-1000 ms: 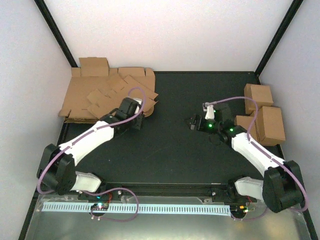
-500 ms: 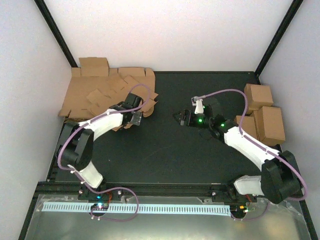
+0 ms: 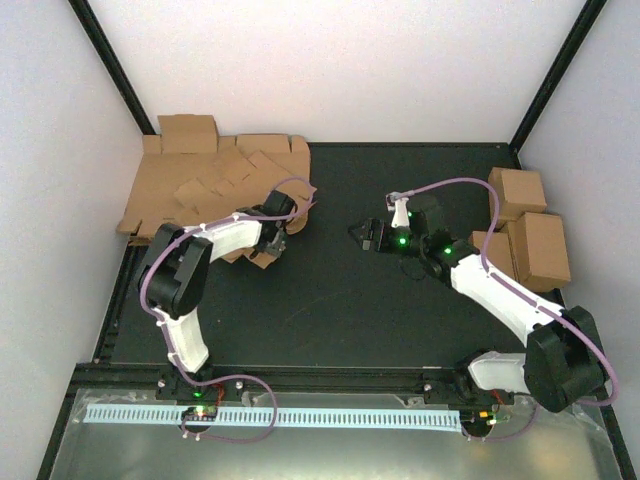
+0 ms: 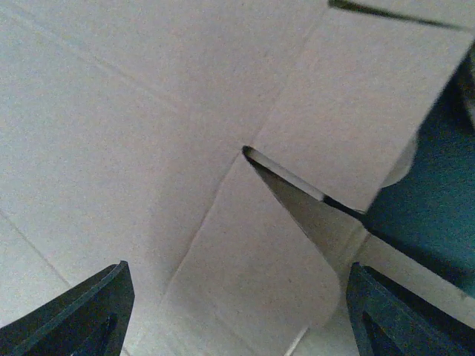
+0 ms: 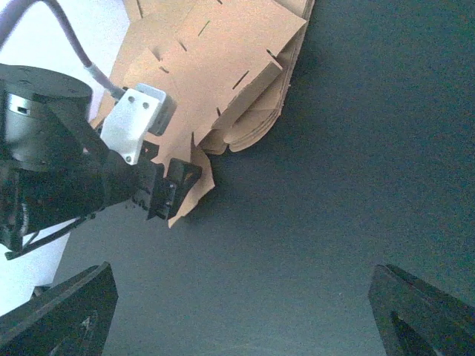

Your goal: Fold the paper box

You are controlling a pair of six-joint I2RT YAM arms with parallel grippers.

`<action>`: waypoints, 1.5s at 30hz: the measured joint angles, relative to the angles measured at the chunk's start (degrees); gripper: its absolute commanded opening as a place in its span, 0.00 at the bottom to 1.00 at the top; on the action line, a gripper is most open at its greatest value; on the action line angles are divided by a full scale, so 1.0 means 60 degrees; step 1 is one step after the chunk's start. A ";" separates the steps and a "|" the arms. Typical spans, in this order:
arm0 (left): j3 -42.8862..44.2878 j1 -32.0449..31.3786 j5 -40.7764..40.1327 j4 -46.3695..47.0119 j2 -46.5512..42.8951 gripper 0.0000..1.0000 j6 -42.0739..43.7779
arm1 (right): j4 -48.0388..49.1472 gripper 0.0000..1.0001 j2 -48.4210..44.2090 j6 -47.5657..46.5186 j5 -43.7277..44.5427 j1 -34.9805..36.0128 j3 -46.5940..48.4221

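The paper box (image 4: 260,252), a flat brown cardboard blank with flaps and slots, lies at the near right edge of the cardboard heap (image 3: 200,190). One corner of it sticks out over the black table (image 3: 258,257). My left gripper (image 4: 237,271) hovers close over it, jaws wide open, with a rounded flap lying between the fingers and touching neither. The right wrist view shows that left gripper (image 5: 165,189) over the blank's pointed corner (image 5: 199,176). My right gripper (image 3: 362,237) stands open over bare table at mid-table, pointing left, holding nothing (image 5: 243,274).
Three folded brown boxes (image 3: 517,190) (image 3: 540,248) (image 3: 487,245) stand at the table's right edge. The heap of blanks fills the back left corner against the white wall. Black frame posts rise at both back corners.
The left arm's elbow swung to the right and its jaws widened over the blank. The right gripper shifted left toward the table's middle, still open.
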 measured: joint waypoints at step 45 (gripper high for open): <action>0.0597 -0.0058 -0.4317 -0.0506 -0.1679 0.01 0.0069 | -0.0729 0.96 -0.0503 -0.0466 0.0823 0.0000 0.0357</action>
